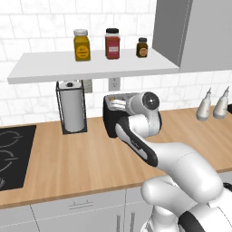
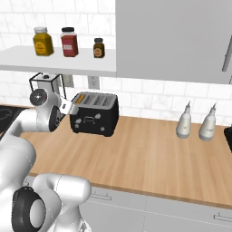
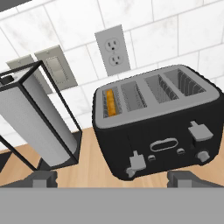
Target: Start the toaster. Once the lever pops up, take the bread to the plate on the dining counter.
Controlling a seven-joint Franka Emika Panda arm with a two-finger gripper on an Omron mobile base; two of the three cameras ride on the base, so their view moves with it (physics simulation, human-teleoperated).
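- Premises: a domestic kitchen, rendered rather than photographed.
- Long light-wood countertop (image 1: 81, 158) over pale grey cabinet fronts with slim bar handles (image 1: 81, 205).
- White tiled back wall (image 2: 136, 93) with a grey twin power socket (image 3: 113, 51) and grey switch plates (image 3: 56, 70).
- Black boxy four-slot toaster (image 2: 94, 114) on the counter, a thin orange-brown bread slice (image 3: 112, 103) in one slot.
- Black wire-framed holder with a white paper-towel roll (image 1: 72, 108) beside it.
- Black cooktop (image 1: 11, 156) set into the counter.
- White wall shelf (image 1: 90, 65) carrying three spice jars (image 1: 112, 44).
- Grey upper cabinet (image 2: 172, 38); two pale dispenser bottles (image 2: 195, 122) below it.
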